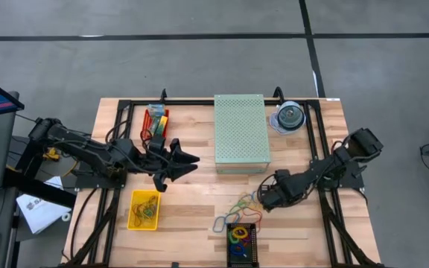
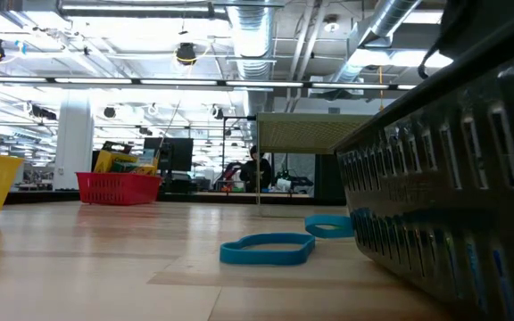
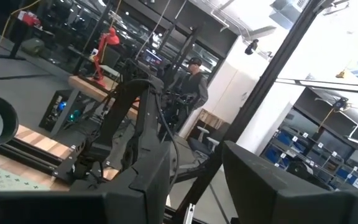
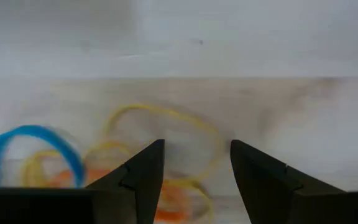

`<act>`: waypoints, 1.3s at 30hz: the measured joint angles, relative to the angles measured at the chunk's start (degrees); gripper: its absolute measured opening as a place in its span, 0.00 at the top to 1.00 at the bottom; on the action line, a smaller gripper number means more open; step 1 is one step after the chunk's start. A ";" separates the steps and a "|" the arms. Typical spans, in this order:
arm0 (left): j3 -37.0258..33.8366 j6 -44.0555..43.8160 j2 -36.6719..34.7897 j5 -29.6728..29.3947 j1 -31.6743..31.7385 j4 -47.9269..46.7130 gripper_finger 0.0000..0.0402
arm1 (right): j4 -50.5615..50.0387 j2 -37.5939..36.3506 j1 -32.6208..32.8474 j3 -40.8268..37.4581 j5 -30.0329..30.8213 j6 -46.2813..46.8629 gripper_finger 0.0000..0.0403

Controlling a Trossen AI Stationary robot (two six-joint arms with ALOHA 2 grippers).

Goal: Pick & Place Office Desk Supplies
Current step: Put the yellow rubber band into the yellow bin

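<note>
A loose heap of rubber bands (image 1: pixel 238 202), yellow, orange, blue and green, lies on the wooden counter (image 1: pixel 304 231) in front of the pale green perforated box (image 1: pixel 240 132). The right hand (image 1: pixel 260 199) is low over the heap's edge, its two dark fingers (image 4: pixel 143 177) spread apart with yellow loops between them, pinching nothing. More bands fill a black bin (image 1: pixel 241 243) and a yellow bin (image 1: pixel 145 210). The left hand (image 1: pixel 177 165) hangs above the counter, fingers apart and empty, near a red basket (image 1: pixel 155 120).
</note>
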 joint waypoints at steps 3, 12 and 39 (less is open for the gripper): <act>0.00 0.00 0.00 -0.23 0.00 0.00 0.65 | -2.09 -0.11 -0.54 -0.04 0.25 -0.11 0.56; 0.00 -0.85 0.00 -0.23 0.00 0.01 0.65 | -3.48 0.04 -0.85 -0.31 1.60 -0.84 0.55; 0.00 -1.55 0.00 -0.16 0.00 0.31 0.65 | -0.25 0.68 1.02 -0.15 2.68 -1.28 0.95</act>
